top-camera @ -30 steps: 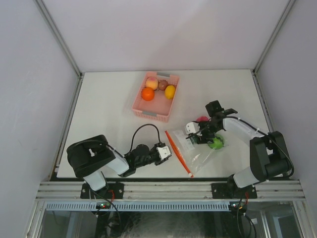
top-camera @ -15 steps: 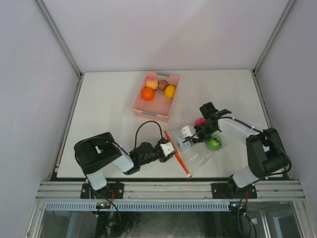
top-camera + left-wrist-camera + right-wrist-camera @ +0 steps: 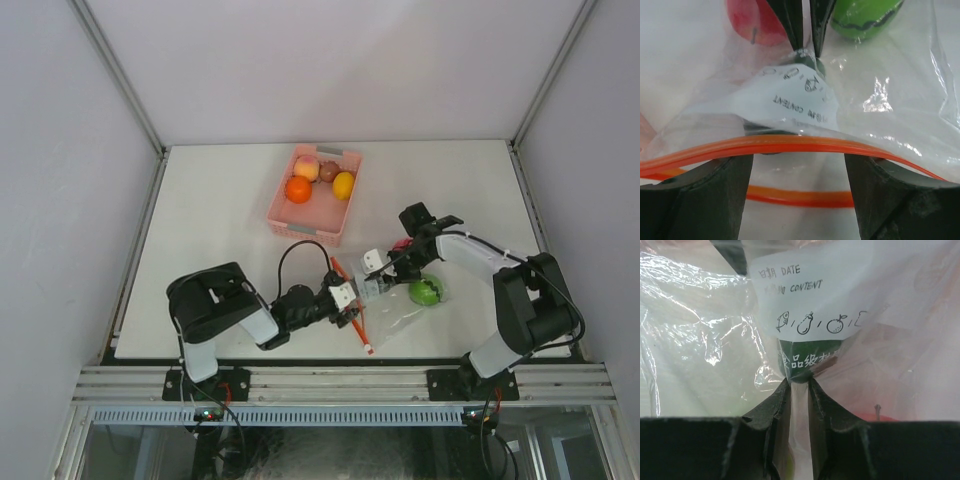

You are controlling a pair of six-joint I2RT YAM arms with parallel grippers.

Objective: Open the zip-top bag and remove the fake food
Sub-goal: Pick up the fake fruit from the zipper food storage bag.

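The clear zip-top bag [image 3: 398,316] lies at the front right, its orange zipper strip [image 3: 356,322] towards the left arm. A green fruit [image 3: 425,291] and a red-pink fruit [image 3: 404,243] sit at the bag's far end; through the film I cannot tell if they are inside. My right gripper [image 3: 383,270] is shut on the bag's film just below its white label [image 3: 815,290], in the right wrist view [image 3: 799,385]. My left gripper [image 3: 799,165] is open at the bag's mouth. The upper zipper lip [image 3: 790,145] arches across its fingertips and the lower lip [image 3: 800,196] lies between them.
A pink slotted basket [image 3: 296,227] stands at the back middle and holds an orange [image 3: 298,189], a peach, a brown and a yellow [image 3: 343,185] fruit. The left arm's black cable [image 3: 296,250] loops in the air from the arm to its gripper.
My left gripper has moved right up to the zipper strip. My right gripper has pulled the bag left, and the bag's mouth has shifted with it.
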